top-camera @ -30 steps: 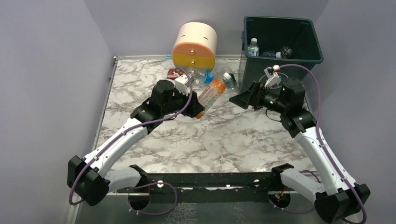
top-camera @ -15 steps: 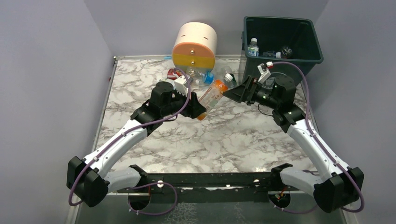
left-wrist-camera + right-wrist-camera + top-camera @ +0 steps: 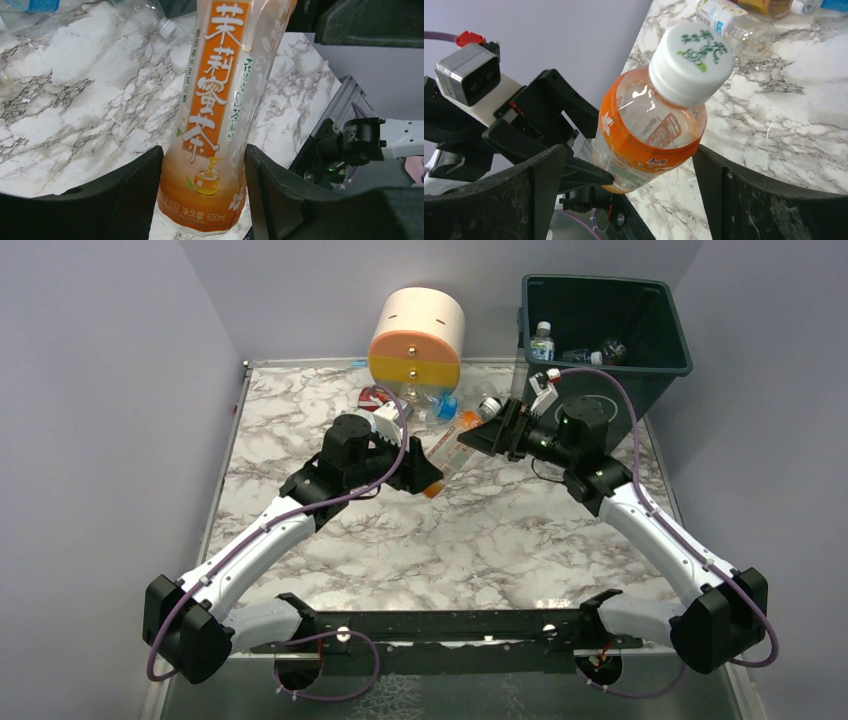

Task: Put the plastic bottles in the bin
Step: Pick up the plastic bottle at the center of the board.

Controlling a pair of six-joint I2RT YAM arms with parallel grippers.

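Aloft, orange bottle (image 3: 452, 445) pinched at base in left end effector (image 3: 202, 200), right end effector (image 3: 626, 162) wide around cap (image 3: 689, 55)

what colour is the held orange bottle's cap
White with green print; the orange plastic bottle's cap shows best in right wrist view.

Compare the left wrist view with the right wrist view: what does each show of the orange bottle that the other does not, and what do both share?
Left wrist only: the orange bottle with its long printed label and its base, clamped in the left gripper. Right wrist only: its white cap, with the right gripper open either side of the shoulder. Both: the same bottle and the marble table.
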